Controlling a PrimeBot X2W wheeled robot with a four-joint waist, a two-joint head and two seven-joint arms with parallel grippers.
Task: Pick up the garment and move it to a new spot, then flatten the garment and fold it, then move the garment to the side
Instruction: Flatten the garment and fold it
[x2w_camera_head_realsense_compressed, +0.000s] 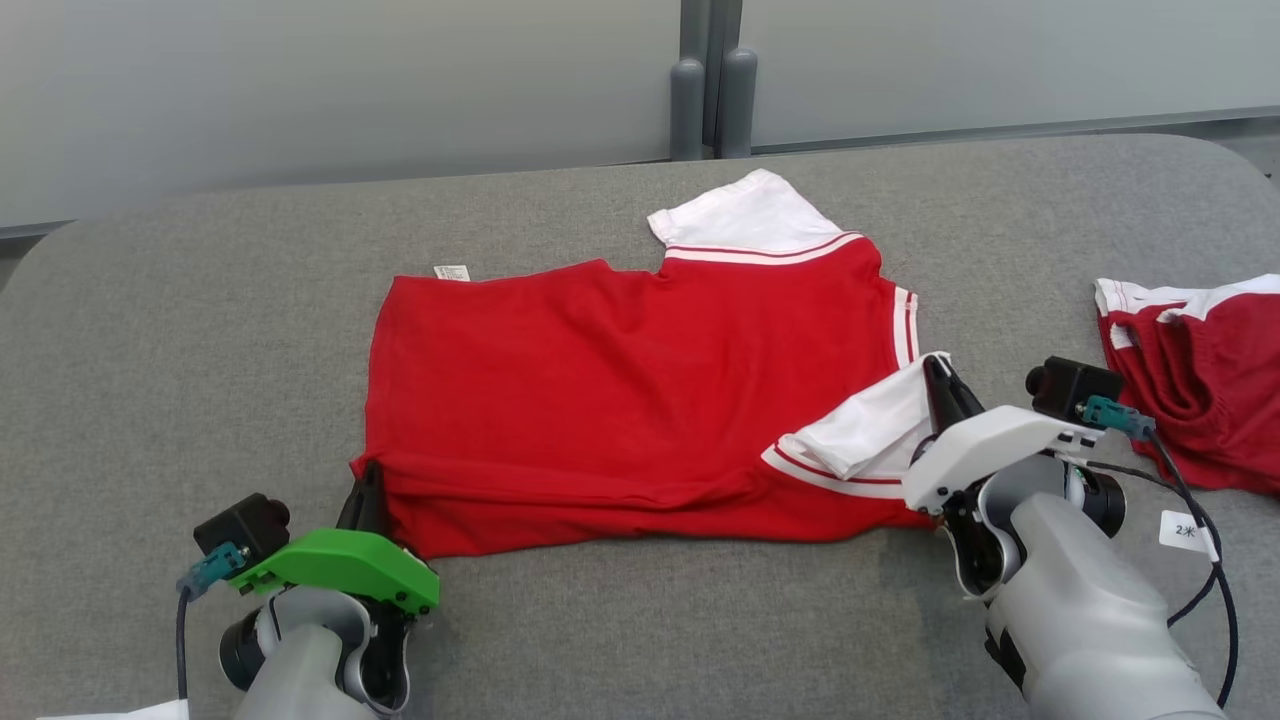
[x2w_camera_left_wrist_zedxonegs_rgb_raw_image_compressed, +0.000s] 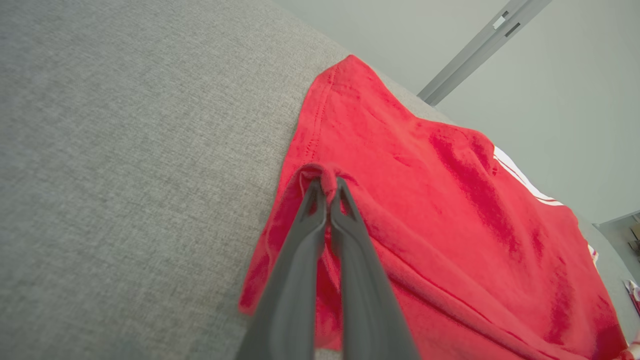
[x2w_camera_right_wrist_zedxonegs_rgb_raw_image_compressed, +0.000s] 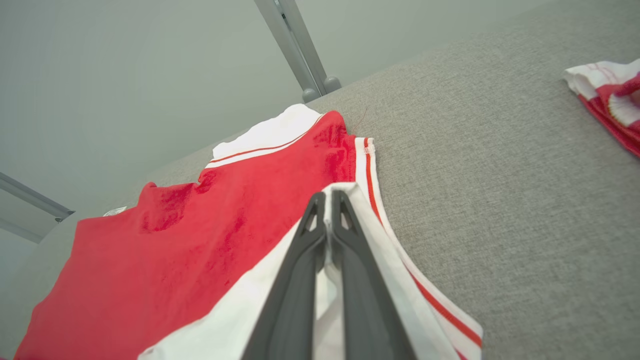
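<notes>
left: left jaws, clenched on the near hem corner of the garment (x2w_camera_head_realsense_compressed: 620, 390), red cloth bunched between the tips. centre: spread flat and mostly smooth on the grey counter (x2w_camera_head_realsense_compressed: 150, 350), red body out wide, far white sleeve (x2w_camera_head_realsense_compressed: 745, 215) lying open. right: right jaws, clenched on the near white sleeve (x2w_camera_head_realsense_compressed: 870, 430), raised a little and turned in over the red. far right: second red-and-white garment (x2w_camera_head_realsense_compressed: 1200, 390), crumpled, well apart. judged stage: move to a new spot and flattening apparently done; folding barely begun, near edge gripped at both ends; rest of the fold and the shift to the side yet to do.
</notes>
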